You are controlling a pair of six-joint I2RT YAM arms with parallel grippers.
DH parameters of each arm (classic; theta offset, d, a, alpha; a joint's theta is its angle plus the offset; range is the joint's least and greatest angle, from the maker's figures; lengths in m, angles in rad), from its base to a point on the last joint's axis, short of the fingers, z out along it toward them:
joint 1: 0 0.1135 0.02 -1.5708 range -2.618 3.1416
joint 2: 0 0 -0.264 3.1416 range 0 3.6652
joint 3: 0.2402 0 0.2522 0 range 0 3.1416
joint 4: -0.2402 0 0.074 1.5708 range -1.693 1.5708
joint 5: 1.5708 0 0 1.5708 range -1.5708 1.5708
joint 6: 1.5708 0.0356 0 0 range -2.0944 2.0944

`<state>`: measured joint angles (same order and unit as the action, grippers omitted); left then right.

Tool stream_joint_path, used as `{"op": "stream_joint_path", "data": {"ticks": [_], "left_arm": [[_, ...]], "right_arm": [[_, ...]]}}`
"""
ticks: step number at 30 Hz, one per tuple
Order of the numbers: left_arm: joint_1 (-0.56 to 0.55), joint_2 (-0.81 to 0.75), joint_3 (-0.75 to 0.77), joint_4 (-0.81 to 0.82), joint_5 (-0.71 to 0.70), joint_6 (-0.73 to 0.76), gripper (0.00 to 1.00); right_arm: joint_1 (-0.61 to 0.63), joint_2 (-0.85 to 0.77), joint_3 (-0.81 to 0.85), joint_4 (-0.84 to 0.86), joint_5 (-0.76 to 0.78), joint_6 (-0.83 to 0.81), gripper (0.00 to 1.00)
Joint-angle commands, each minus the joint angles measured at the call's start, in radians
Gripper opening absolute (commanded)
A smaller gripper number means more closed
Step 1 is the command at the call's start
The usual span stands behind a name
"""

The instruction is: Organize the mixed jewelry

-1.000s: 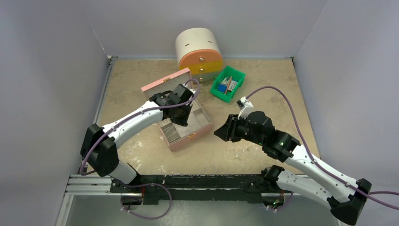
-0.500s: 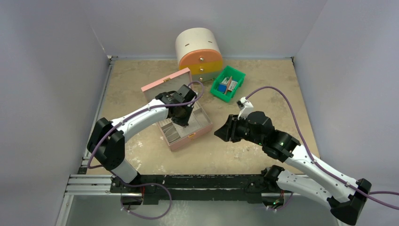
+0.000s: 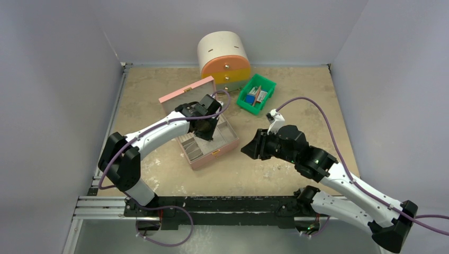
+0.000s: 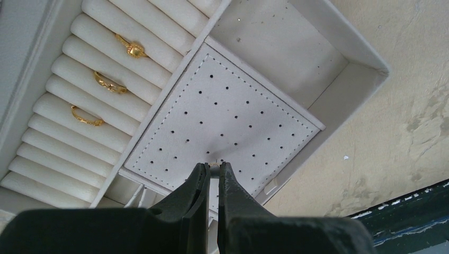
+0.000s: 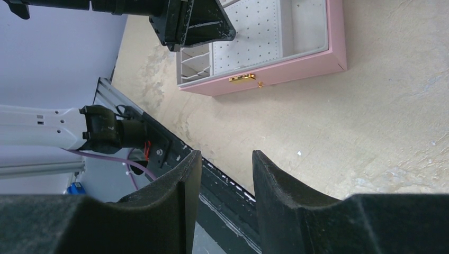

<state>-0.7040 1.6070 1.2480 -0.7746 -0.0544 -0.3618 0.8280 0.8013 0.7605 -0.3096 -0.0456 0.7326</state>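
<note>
An open pink jewelry box (image 3: 209,143) sits mid-table. In the left wrist view three gold rings (image 4: 135,49) (image 4: 109,84) (image 4: 84,117) sit in its white ring rolls, beside a white perforated stud pad (image 4: 222,121). My left gripper (image 4: 213,166) is shut on a tiny gold-tipped stud, its tips just over the pad's near edge. It also shows in the top view (image 3: 207,132) over the box. My right gripper (image 5: 222,159) is open and empty, hovering right of the box (image 5: 275,74); it shows in the top view (image 3: 249,149). The silvery hoop is out of view.
A round drawer unit (image 3: 224,61) with orange and yellow fronts stands at the back. A green bin (image 3: 256,93) of coloured items sits right of it. The box's lid (image 3: 185,95) leans open at the back left. The black rail (image 3: 212,203) runs along the near edge.
The left gripper has shifted slightly right and lowered over the box's stud pad in the last second. The right arm has not moved.
</note>
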Motion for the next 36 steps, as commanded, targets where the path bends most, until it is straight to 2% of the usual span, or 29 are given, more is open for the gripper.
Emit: {"op": "stream_joint_path", "data": {"ticks": [1,18,36], "left_arm": [[-0.007,-0.001,0.032,0.028,-0.004,0.021,0.0],[-0.01,0.008,0.015,0.033,0.012,0.022,0.0],[-0.019,0.002,0.009,0.012,-0.031,0.029,0.0]], "right_arm": [[-0.004,0.003,-0.008,0.021,-0.01,-0.004,0.43],[-0.004,0.007,-0.014,0.03,-0.015,0.0,0.43],[-0.004,0.022,-0.016,0.038,-0.022,0.003,0.43]]}}
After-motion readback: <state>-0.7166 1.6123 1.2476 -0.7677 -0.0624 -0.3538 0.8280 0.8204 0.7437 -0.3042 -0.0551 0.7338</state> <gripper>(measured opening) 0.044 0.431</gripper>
